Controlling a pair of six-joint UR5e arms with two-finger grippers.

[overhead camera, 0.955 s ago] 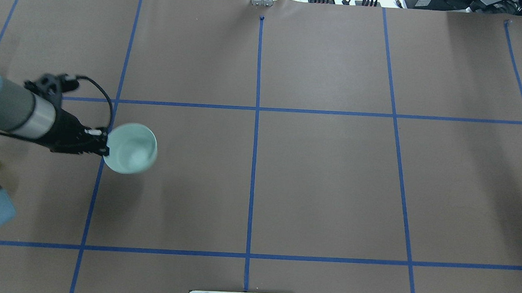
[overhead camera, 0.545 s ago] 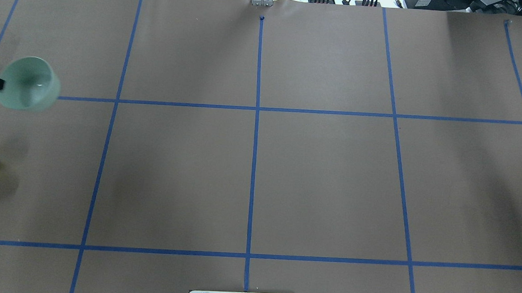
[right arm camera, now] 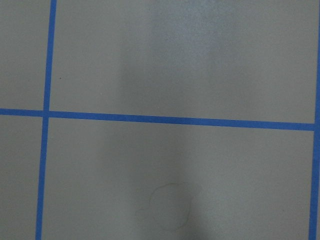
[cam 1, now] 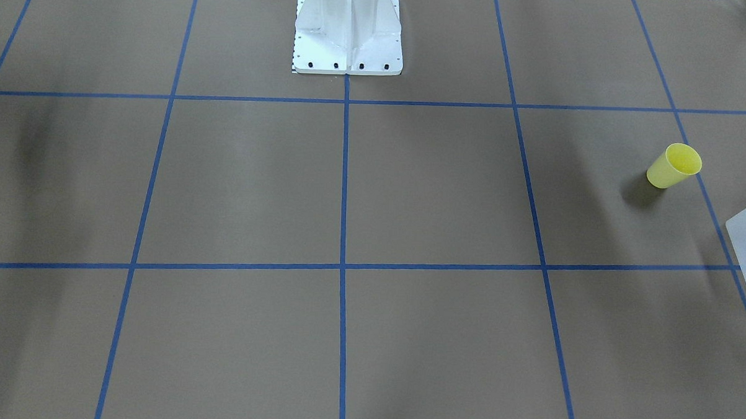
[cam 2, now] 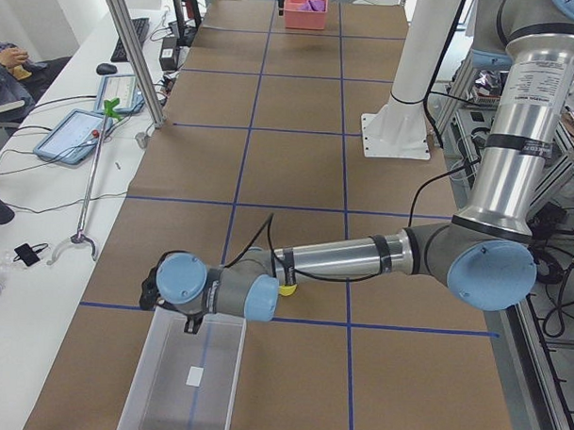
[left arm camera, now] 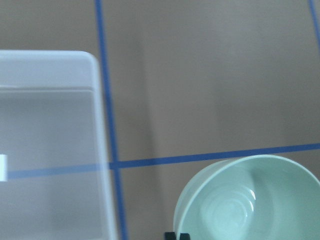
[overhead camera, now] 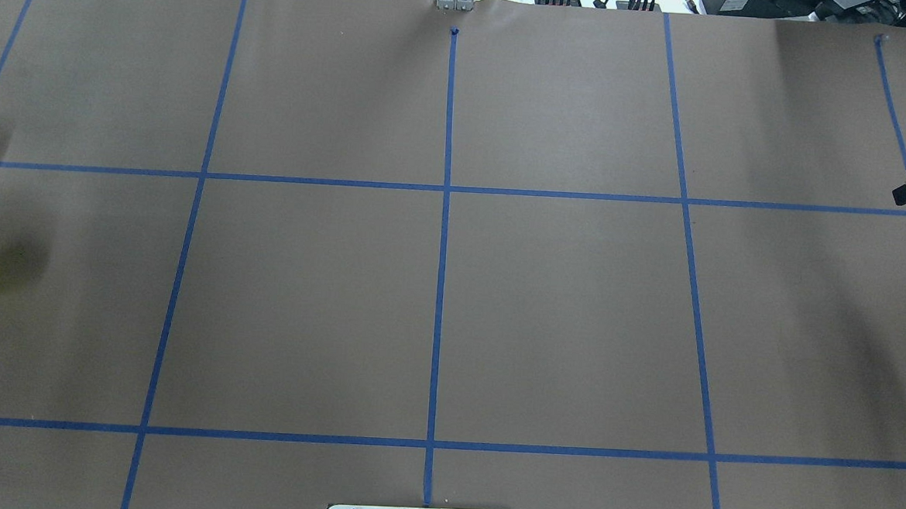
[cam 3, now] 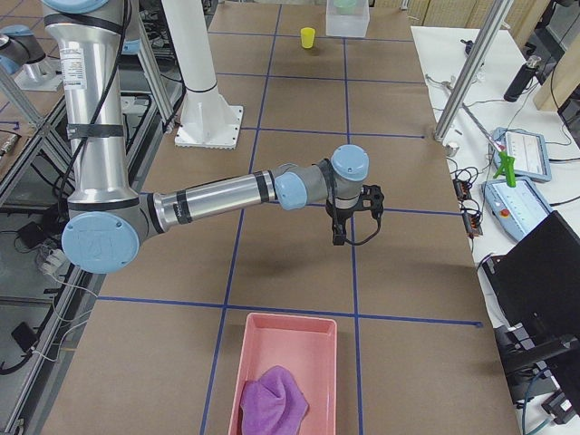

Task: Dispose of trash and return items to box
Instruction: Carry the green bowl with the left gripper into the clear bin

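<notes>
**One item gripped, one standing loose**

A green bowl [left arm camera: 240, 200] hangs at the left gripper [left arm camera: 177, 236], whose fingertips [left arm camera: 170, 235] seem to pinch its rim, though only their ends show. It is over bare brown paper [left arm camera: 200, 75], just beside the clear box [left arm camera: 50, 125] at the table's left end. A yellow cup [cam 1: 673, 165] stands near that box. The right gripper [cam 3: 339, 237] hovers near a pink tray [cam 3: 290, 344] with a purple cloth [cam 3: 272, 403] at the right end; it is open.

Green bowl [left arm camera: 245, 200] partly off btm edge, grip pt. prob. hidden
</notes>
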